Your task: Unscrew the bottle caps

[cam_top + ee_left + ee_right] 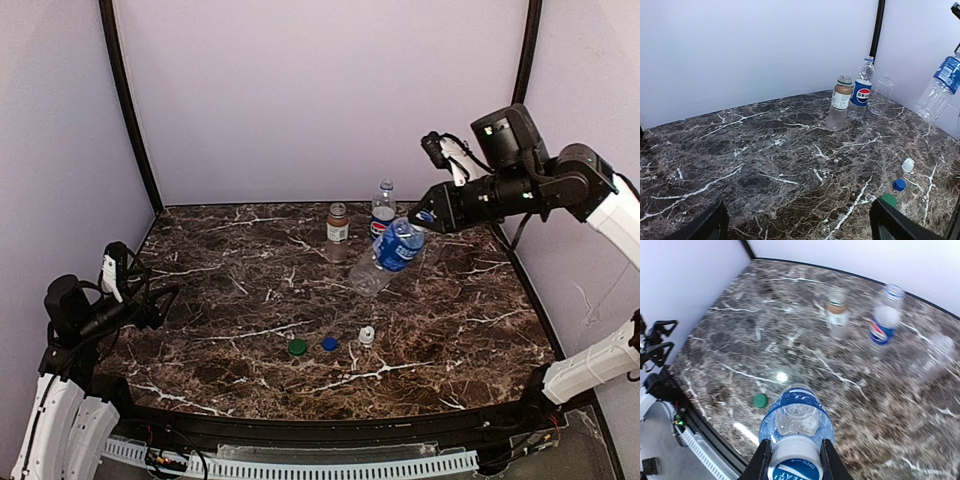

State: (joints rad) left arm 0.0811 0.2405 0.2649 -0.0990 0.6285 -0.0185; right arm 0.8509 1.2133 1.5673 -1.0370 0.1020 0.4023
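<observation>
Done: green cap [297,347], blue cap [329,343] and white cap [366,336] are off, lying on the tabletop [220,300].
Remaining: fourth cap [792,469], with the right gripper [424,217] clamped on it and the blue-label bottle [390,255] aloft.
Left gripper [800,231]: wide open, empty.

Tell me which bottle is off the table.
The blue-label bottle: the right gripper holds it tilted in the air by its cap, while the brown bottle, Pepsi bottle and plain clear bottle stand upright.

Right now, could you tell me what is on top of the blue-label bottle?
The blue-label bottle carries its white blue-marked cap, pinched in the right gripper. The cap hides the neck and mouth.
</observation>
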